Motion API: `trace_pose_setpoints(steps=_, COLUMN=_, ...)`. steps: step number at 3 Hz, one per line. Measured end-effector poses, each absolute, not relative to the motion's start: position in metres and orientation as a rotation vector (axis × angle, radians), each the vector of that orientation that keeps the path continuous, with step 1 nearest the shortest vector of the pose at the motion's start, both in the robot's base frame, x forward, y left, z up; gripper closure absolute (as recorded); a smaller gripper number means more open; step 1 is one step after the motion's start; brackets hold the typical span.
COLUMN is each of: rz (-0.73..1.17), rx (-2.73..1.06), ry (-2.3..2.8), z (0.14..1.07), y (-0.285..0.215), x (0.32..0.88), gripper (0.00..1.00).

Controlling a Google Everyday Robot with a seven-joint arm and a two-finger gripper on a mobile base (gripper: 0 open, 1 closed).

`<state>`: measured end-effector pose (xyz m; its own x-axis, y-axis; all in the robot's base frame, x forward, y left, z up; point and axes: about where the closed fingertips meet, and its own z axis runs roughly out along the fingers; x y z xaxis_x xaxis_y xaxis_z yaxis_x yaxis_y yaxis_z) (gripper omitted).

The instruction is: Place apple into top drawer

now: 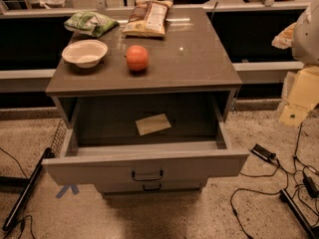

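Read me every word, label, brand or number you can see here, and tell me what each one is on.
No text can be read.
Brown snack bag: printed, too blurred to read.
Green bag: nothing legible.
Paper slip in the open top drawer: no legible writing.
Apple, white bowl: no labels visible.
Gripper, at the right edge beside the cabinet: no markings legible.
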<state>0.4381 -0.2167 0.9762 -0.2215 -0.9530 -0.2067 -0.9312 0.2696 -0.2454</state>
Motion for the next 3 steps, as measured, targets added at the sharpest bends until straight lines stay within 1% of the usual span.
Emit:
trace_pose_setpoints(steps=1, rz=-0.098, rx=-1.725, ry=2.232, z=0.976, y=-0.217, x=0.438, gripper=0.0)
trace_pose_setpoints(steps=2, rz=-0.065, rx=-1.775, ry=2.155, z=0.977, y=-0.196, x=0.453, gripper=0.0)
trace_pose_setpoints(steps=3, rz=0.009, rx=-1.826, ry=2.039, z=0.977, y=-0.149, x=0.496, gripper=0.0)
